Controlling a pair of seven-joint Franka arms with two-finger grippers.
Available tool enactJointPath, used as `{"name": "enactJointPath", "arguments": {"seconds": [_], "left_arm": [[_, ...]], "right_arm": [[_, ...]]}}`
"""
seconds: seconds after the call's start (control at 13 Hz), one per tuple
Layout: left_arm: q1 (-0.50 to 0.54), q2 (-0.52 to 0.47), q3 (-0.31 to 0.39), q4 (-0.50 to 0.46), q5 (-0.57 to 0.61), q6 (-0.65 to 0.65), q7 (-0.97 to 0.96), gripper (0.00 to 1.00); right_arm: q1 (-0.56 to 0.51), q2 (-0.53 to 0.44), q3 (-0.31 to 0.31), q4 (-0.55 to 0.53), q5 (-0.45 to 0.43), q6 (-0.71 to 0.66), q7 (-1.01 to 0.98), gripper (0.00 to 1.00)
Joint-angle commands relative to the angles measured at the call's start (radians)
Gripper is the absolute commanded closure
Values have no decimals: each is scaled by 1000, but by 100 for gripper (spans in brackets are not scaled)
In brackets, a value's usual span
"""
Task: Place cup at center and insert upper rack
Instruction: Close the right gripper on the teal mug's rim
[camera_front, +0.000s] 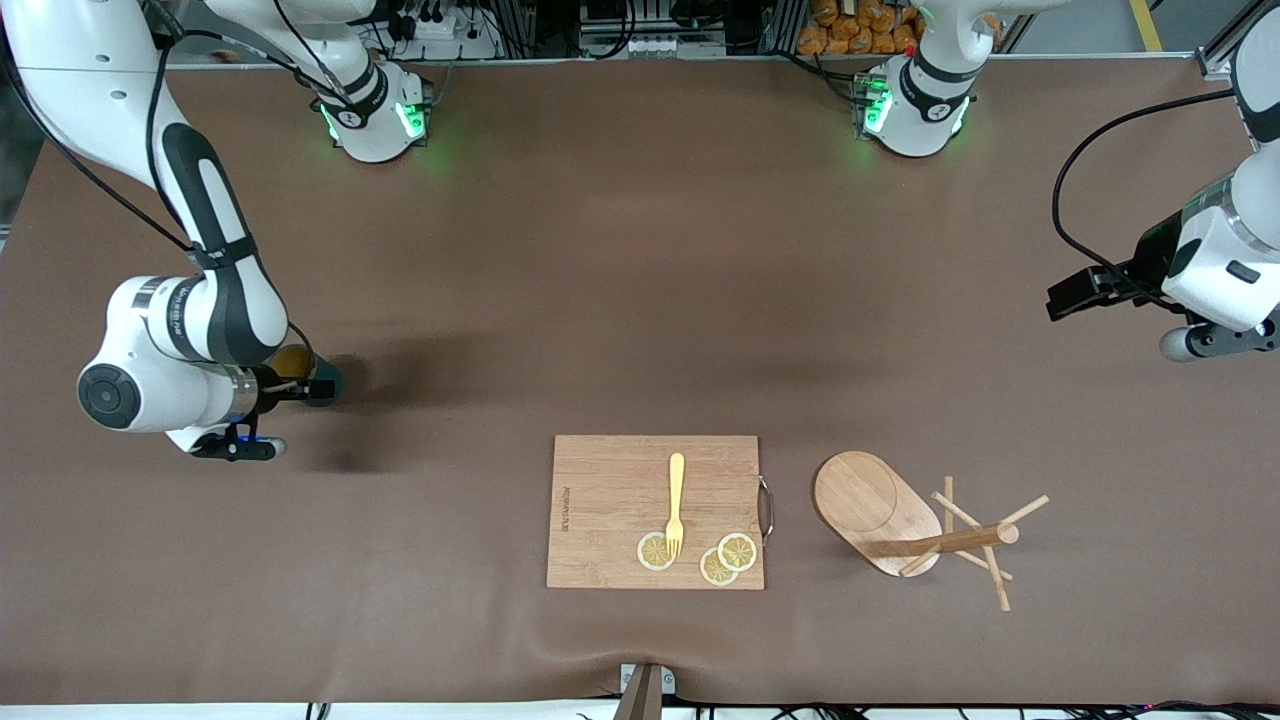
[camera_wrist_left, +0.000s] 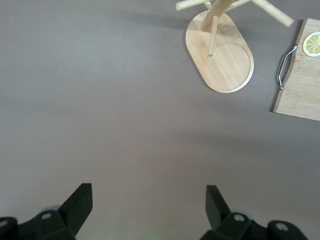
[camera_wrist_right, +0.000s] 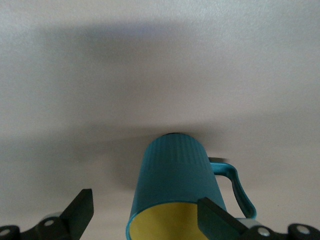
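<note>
Low in your front frame, right of center, the upper rack (camera_front: 905, 525) stands upright on the table beside the cutting board (camera_front: 610, 510). At mid-left, the right gripper (camera_front: 300, 385) stands spread around the cup (camera_front: 318, 382), not yet clamped. At the right edge, the left gripper (camera_wrist_left: 149, 210) waits, fingers wide apart and empty.
</note>
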Motion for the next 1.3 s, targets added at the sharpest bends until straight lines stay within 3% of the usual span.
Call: {"name": "enactJointPath", "arguments": {"seconds": [0.0, 0.23, 0.77, 1.23], "left_arm": [[4, 3, -1, 8, 4, 0, -2, 0], [-1, 10, -1, 9, 4, 0, -3, 0], [-9, 24, -1, 14, 4, 32, -5, 0], [-10, 29, -1, 14, 4, 31, -5, 0]], "right_arm": [[-2, -12, 16, 10, 17, 2, -2, 0], [-2, -14, 19, 69, 17, -108, 4, 0], [-2, -10, 19, 70, 19, -242, 5, 0], [1, 13, 20, 62, 19, -178, 4, 3]]}}
